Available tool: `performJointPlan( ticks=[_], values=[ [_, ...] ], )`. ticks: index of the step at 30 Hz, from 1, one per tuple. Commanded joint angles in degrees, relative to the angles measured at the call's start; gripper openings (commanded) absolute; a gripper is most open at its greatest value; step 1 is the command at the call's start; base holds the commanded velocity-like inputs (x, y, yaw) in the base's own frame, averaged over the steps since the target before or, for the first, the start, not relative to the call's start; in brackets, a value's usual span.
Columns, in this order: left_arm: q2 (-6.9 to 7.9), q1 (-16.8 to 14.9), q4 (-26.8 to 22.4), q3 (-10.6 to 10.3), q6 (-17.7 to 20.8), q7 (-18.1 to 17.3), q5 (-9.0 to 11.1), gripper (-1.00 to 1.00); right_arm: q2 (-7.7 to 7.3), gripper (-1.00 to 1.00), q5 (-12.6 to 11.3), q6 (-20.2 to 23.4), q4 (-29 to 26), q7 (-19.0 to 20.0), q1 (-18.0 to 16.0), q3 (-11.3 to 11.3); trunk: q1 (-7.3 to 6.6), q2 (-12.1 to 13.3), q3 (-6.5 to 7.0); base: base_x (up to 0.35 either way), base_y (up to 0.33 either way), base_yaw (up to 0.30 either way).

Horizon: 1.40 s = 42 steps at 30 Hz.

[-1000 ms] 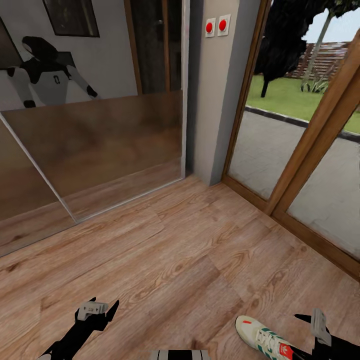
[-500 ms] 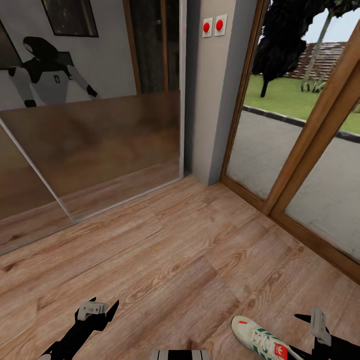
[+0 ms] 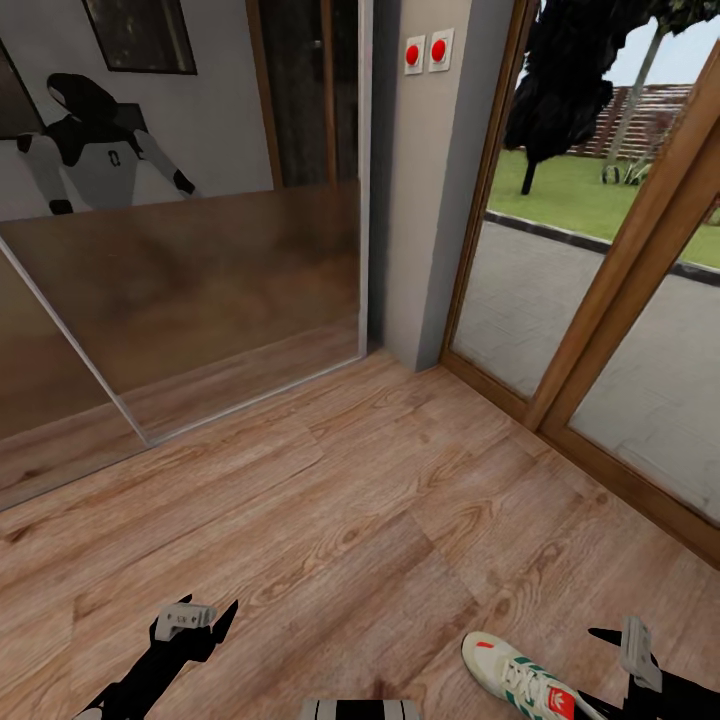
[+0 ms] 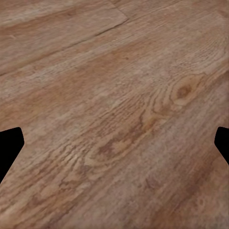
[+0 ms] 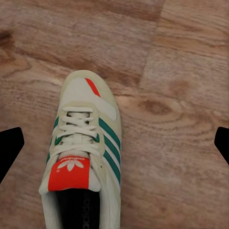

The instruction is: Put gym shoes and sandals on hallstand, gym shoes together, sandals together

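A white lace-up gym shoe with green side stripes and a red-orange tongue label (image 3: 523, 677) lies flat on its sole on the light brown wood-grain plank floor (image 3: 340, 520), near the lower edge of the head view and just beside the right gripper (image 3: 625, 640), its toe pointing away from the robot toward the mirrored panel. In the right wrist view the same shoe (image 5: 83, 157) sits between the two dark fingertips, which stand wide apart at the frame's edges with nothing between them but shoe and floor, so that gripper is released and empty. The left gripper (image 3: 195, 620) hangs over bare planks, and its wrist view likewise shows the tips spread wide, holding nothing. The shoe looks light, with a soft upper that would give under pressure, a firmer sole and heel, and loose laces that could snag. A good hold would likely be across the collar and tongue opening, or over the sidewalls at midfoot, where the fingers can close on a stiffer section and the shoe stays level. A mirrored sliding panel (image 3: 190, 300) reflects the robot.
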Motion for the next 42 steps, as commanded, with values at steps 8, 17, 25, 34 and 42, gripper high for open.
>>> performJointPlan(
  ticks=[8,17,25,34,42],
  values=[
    [0.0,0.0,0.0,0.0,0.0,0.0,0.0,1.0,0.12,1.0,0.0,0.0,0.0,0.0,0.0,0.0,0.0,0.0,0.0,0.0,-0.002,0.0],
    [0.0,0.0,0.0,0.0,0.0,0.0,0.0,1.0,0.27,1.0,0.0,0.0,0.0,-0.1,0.0,0.1,0.0,0.0,0.0,0.0,0.0,0.0],
    [-0.02,0.0,0.0,-0.1,0.0,0.0,-0.1,1.0,0.41,1.0,0.0,0.0,0.0,-0.2,0.0,0.1,0.0,0.0,0.0,-0.006,0.0,0.0],
    [-0.01,0.0,0.0,-0.1,0.0,0.0,-0.1,1.0,0.5,1.0,0.0,0.0,0.0,-0.2,0.0,0.1,0.0,0.0,0.0,-0.093,0.0,0.0],
    [0.0,0.0,0.0,-0.1,0.0,0.0,0.0,1.0,0.68,1.0,0.0,0.0,0.0,-0.2,0.0,0.1,0.0,0.0,0.0,-0.051,0.0,0.0]
  ],
)
